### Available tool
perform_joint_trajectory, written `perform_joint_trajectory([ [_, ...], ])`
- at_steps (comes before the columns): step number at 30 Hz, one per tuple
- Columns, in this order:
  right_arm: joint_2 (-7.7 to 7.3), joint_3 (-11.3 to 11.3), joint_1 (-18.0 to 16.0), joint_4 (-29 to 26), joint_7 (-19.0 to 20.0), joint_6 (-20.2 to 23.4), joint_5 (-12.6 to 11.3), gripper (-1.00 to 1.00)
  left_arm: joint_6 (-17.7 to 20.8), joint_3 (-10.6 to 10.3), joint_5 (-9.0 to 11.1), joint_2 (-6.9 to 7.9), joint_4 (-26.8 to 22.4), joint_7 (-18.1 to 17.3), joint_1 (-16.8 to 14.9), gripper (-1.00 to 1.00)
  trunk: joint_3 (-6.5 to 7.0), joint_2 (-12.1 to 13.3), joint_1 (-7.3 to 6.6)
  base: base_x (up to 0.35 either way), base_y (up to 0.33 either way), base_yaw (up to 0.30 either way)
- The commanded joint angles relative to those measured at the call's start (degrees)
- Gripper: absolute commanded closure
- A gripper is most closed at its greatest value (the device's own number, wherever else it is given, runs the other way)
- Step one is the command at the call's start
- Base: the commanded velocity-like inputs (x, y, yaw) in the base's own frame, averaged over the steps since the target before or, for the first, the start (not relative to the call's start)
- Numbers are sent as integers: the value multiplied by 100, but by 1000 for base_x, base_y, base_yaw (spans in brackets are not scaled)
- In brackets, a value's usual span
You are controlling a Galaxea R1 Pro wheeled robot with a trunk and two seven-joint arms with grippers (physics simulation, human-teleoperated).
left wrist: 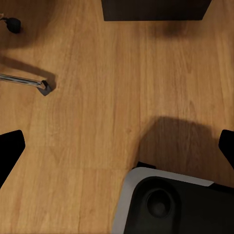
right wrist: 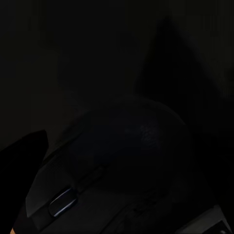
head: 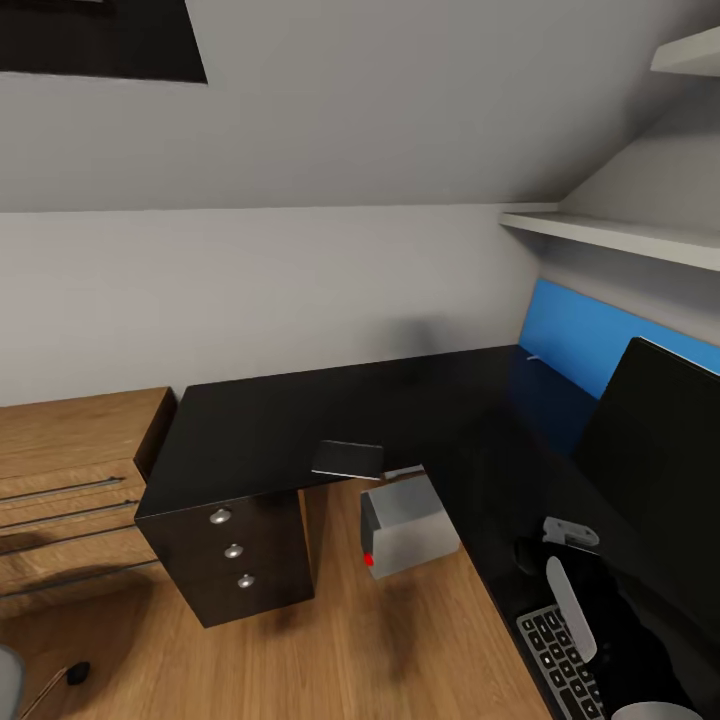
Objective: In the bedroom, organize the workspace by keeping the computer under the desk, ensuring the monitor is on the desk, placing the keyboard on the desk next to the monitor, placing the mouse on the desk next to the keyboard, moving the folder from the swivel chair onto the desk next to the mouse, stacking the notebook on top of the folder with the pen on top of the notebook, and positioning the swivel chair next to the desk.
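Observation:
The black desk (head: 300, 420) carries the dark grey notebook (head: 347, 459) at its front edge, with the thin white pen (head: 405, 468) just beside it. Under the desk stands the grey computer (head: 405, 525). At the right are the black monitor (head: 660, 440) and the keyboard (head: 560, 665). My right gripper (head: 545, 545) is down at the desktop just beyond the keyboard, close over the black mouse (right wrist: 122, 161); one finger (right wrist: 22, 156) shows beside it, and the scene is too dark to read the jaws. My left gripper (left wrist: 117, 148) hangs open over the wooden floor. A chrome leg of the swivel chair (left wrist: 24, 80) shows nearby.
A light wooden drawer chest (head: 70, 470) stands left of the desk's black drawer unit (head: 230, 550). White shelves (head: 620, 235) and a blue back panel (head: 580, 340) sit above the desk's right wing. A chair caster (head: 78, 672) lies at the lower left. My own base (left wrist: 170, 204) is below the left gripper.

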Motion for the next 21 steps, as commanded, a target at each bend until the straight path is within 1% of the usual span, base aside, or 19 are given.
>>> perform_joint_trajectory([
  [1,-1,0,-3,-7,-31,14,-70,100,-1,46,19,-3,-9,-59,3,-100,-5,-4,1,0,0,0],
  [5,-1,-2,-3,-7,-31,14,-70,100,2,47,19,-6,-9,-57,3,-100,-5,-4,1,0,0,0],
  [21,-1,-3,-3,-7,-31,14,-69,100,6,47,19,-8,-9,-51,3,-100,-293,-646,352,0,0,0],
])
